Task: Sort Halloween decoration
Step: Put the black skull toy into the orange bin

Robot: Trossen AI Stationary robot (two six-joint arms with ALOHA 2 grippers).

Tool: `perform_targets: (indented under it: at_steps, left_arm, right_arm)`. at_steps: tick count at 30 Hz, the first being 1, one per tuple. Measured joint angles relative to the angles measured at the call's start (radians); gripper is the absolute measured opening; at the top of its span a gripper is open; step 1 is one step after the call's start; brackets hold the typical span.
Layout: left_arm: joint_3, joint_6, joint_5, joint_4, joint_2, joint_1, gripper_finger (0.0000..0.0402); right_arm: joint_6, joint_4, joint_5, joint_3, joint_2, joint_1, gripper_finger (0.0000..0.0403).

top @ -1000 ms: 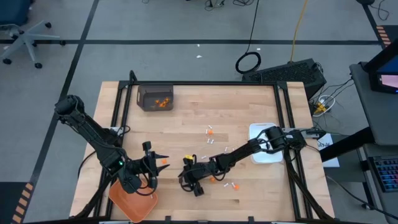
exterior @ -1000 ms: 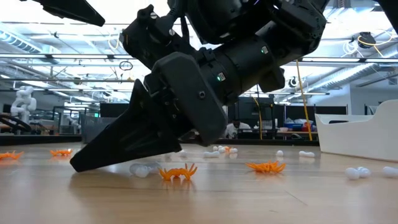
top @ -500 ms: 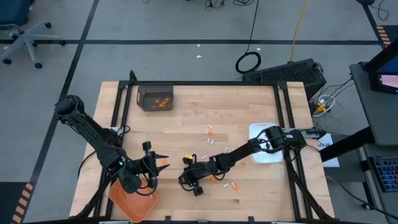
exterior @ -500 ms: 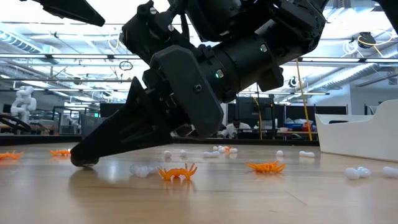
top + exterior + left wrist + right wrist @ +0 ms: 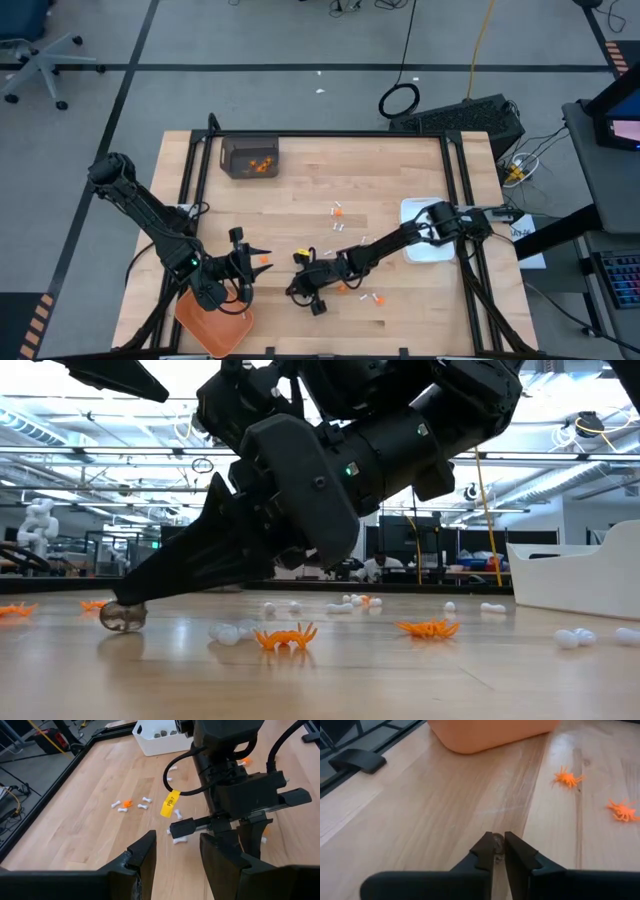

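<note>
Right gripper (image 5: 122, 616) down near the table's front edge, fingers pinched on a small dark piece (image 5: 497, 841), tips at the wood. Left gripper (image 5: 252, 258) hovers near the front-left corner just above the orange tray (image 5: 215, 325), fingers partly apart, holding nothing. Orange bits (image 5: 566, 778) and white sticks (image 5: 145, 800) scattered mid-table. White dish (image 5: 428, 247) at right edge.

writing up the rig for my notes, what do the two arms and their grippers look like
Both arms are dark, near-black jointed links. The right gripper has long wedge-shaped black fingers tapering to narrow tips, a small green light on its blocky body, a black cable looped at the wrist and a yellow tag. The left gripper has matching matte black, angular fingers.
</note>
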Motion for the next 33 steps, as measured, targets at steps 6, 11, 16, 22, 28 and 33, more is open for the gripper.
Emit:
perform_targets:
  at_steps: [6,11,16,22,28,33]
  left_arm:
    - [0.0,0.0,0.005,0.026,0.0,0.0,0.0152]
    - [0.0,0.0,0.019,0.031,0.004,0.0,0.0152]
    - [0.0,-0.002,0.02,0.033,0.005,0.0,0.0152]
    - [0.0,-0.08,0.15,0.044,0.045,0.0,0.0152]
    - [0.007,-0.084,0.414,0.026,0.087,-0.008,0.0142]
    - [0.067,-0.138,0.517,-0.128,0.089,0.01,0.0093]
  right_arm:
    - [-0.013,-0.141,0.002,-0.001,-0.05,0.0,0.0018]
    - [0.003,-0.303,0.006,-0.005,-0.11,0.0,0.0017]
    - [0.052,-0.309,0.027,-0.003,-0.136,0.004,0.0017]
    - [0.038,-0.281,0.032,-0.003,-0.146,0.024,0.0027]
    - [0.037,-0.436,0.036,-0.004,-0.225,0.051,0.004]
    - [0.055,-0.635,0.036,-0.003,-0.328,0.106,0.004]
